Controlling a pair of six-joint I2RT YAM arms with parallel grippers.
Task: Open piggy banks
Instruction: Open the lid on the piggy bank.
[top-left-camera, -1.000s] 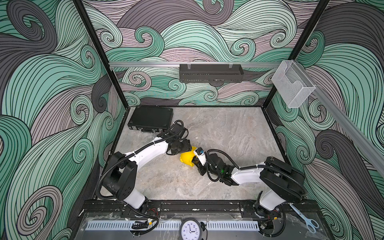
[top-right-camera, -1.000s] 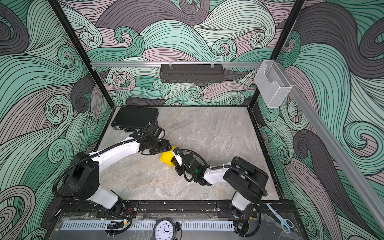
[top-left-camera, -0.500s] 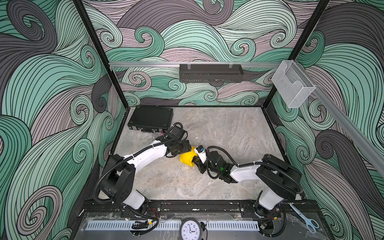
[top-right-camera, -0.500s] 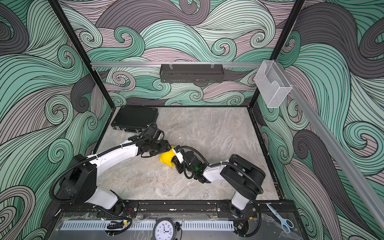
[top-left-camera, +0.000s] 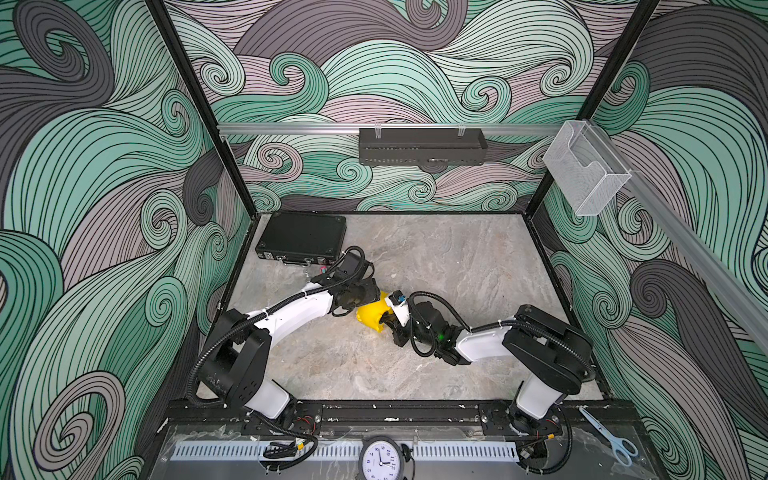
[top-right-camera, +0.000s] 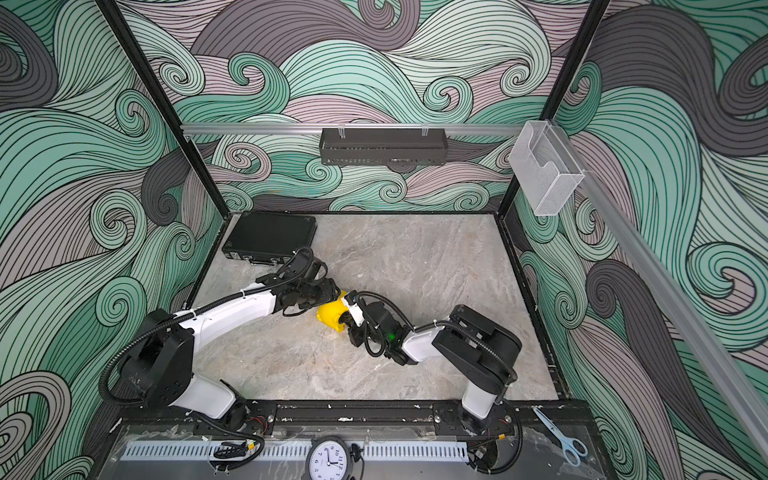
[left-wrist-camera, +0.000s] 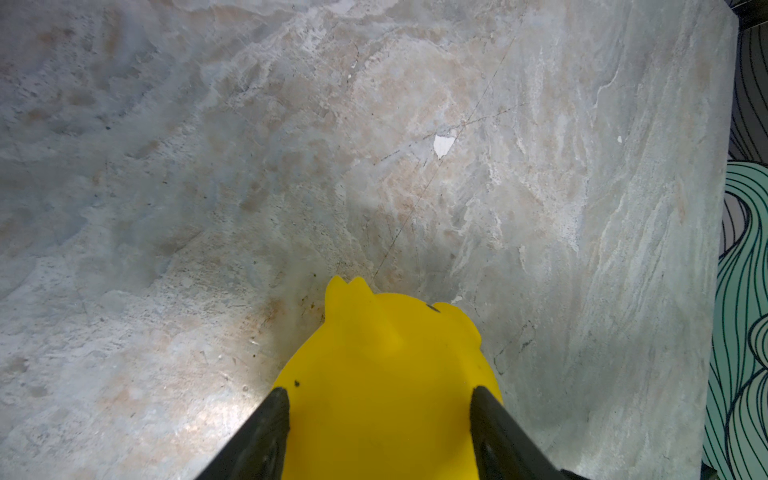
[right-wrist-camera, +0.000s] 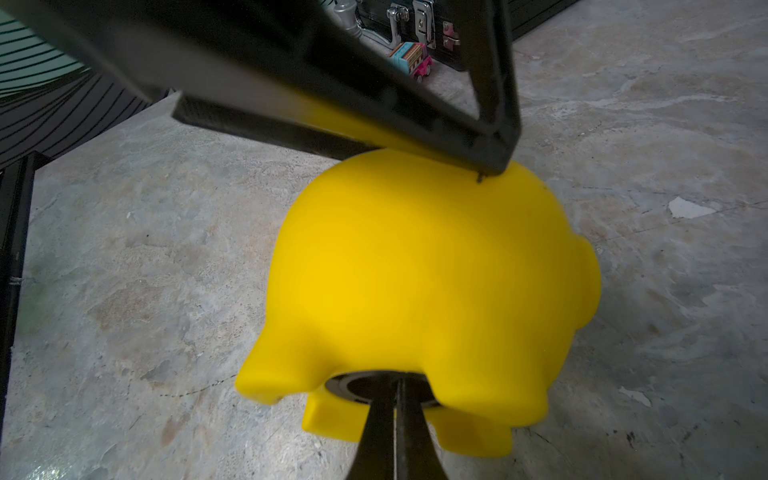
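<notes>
The marbled tabletop (top-left-camera: 457, 270) looked the same as a second before, with the black case (top-left-camera: 301, 239) unmoved in its far left corner. Both arms reached in low toward the middle, the right one having edged a little closer than before.

Between them lay the piggy bank (top-left-camera: 369, 318), near the middle of the tabletop, a little toward the left edge and well apart from the case. It had shifted slightly to the left. It was tipped over, belly turned toward the right arm.

The left gripper (left-wrist-camera: 379, 392) had narrowed over the last second. Its fingers (right-wrist-camera: 490, 158) now pressed both flanks of the yellow body, clamping the pig.

The right gripper (right-wrist-camera: 397, 386) showed the main change: its jaws had gone from slightly parted to fully together, tips set against the dark round stopper (right-wrist-camera: 353, 384) between the legs. Whether they pinched a tab on it could not be told.

This probably meant bracing was done and the stopper engaged. A twist or pull would likely come next, and a slipping tip was the risk.
</notes>
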